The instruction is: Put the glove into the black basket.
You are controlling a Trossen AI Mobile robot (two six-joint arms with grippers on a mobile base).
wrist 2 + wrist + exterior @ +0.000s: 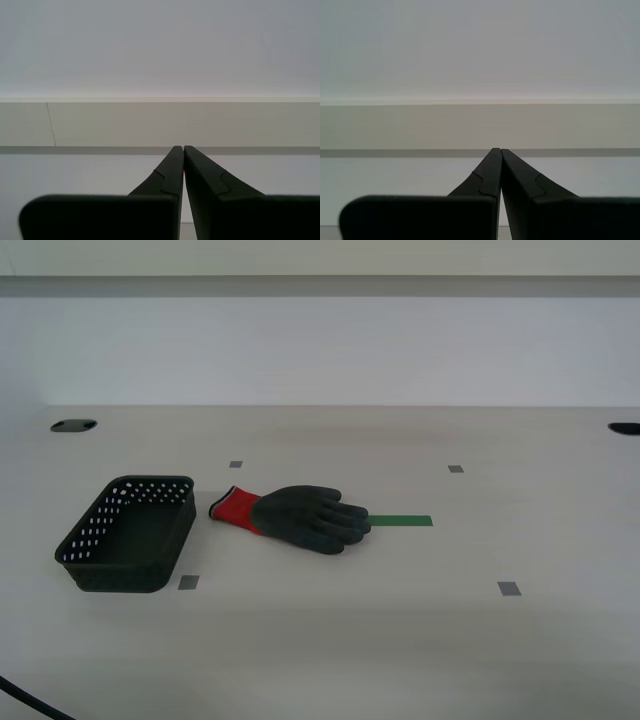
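Note:
The glove [300, 515] lies flat on the pale table in the exterior view, dark grey with a red cuff toward the exterior view's left. The black basket [95, 540] with rows of small holes stands just to the exterior view's left of the cuff, a small gap between them. It holds nothing I can see. Neither arm shows in the exterior view. My first gripper [500, 150] is shut and empty, facing a pale wall. My second gripper [183, 147] is shut and empty, also facing the wall.
A green tape strip [402, 521] lies by the glove's fingertips. Small grey squares [509, 588] mark the table. Dark holes sit at the far corners [73, 425]. A black cable [30, 702] crosses the near corner on the exterior view's left.

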